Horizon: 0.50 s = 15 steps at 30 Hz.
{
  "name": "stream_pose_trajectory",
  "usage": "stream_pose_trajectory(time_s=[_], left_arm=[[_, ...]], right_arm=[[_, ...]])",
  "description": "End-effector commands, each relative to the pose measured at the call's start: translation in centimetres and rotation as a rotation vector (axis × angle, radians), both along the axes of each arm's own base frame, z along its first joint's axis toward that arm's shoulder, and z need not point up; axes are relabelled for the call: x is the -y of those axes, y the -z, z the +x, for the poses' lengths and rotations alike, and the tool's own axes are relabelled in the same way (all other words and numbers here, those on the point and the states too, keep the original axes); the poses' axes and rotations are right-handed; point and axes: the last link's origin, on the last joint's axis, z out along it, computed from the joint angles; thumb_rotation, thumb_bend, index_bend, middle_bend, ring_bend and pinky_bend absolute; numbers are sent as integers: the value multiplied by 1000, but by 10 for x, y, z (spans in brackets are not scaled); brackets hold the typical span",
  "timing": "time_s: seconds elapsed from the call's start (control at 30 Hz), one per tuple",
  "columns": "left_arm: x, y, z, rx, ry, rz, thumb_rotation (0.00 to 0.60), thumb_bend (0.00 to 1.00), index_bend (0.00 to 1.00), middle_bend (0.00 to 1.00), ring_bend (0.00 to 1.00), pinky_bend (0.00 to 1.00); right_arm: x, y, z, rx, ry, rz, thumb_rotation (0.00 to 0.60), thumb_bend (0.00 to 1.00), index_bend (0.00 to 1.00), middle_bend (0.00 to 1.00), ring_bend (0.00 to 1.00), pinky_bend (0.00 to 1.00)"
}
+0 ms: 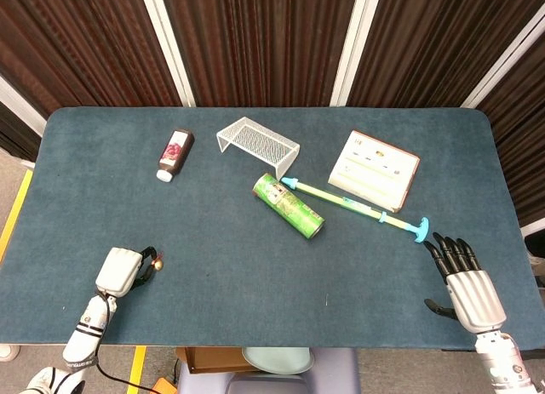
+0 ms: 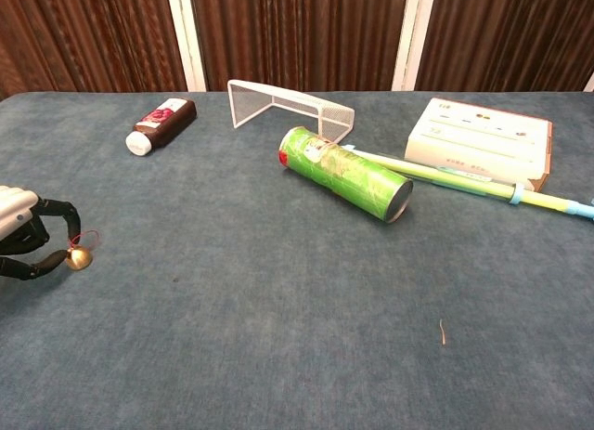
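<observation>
Bell (image 2: pixel 79 258) pinched in left hand (image 2: pixel 26 244); right hand (image 1: pixel 464 279) spread, holding nothing.

Across the blue-carpeted table (image 1: pixel 255 258): a green cylindrical can (image 1: pixel 288 205) lying on its side near the middle, taken here as landmark. Just behind the can, a white wire rack (image 1: pixel 257 143); farther off to the left of the can, a dark brown bottle (image 1: pixel 174 153) with a white cap and a pink label, lying flat. Touching the can's far end and running away to its right, a long yellow-green stick with blue ends (image 1: pixel 356 208), passing in front of the near edge of a flat white box (image 1: pixel 374 170) with a reddish rim; behind everything, dark brown curtains (image 1: pixel 255 37) with white posts.
</observation>
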Motion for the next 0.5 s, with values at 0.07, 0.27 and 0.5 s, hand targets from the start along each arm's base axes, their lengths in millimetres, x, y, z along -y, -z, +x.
stream_pose_trajectory(time_s=[0.07, 0.27, 0.5], left_arm=[[0, 1, 1, -1, 7, 0, 600, 429, 509, 1000, 941, 1000], [0, 1, 2, -2, 7, -1, 600, 429, 509, 1000, 941, 1000], [0, 2, 2, -4, 5, -3, 600, 428, 543, 1000, 941, 1000]], right_arm=[[0, 0, 0, -1, 0, 1, 600, 181, 0, 0, 0, 0], [0, 0, 0, -1, 0, 2, 600, 181, 0, 0, 0, 0], [0, 1, 0, -4, 0, 6, 600, 181, 0, 0, 0, 0]])
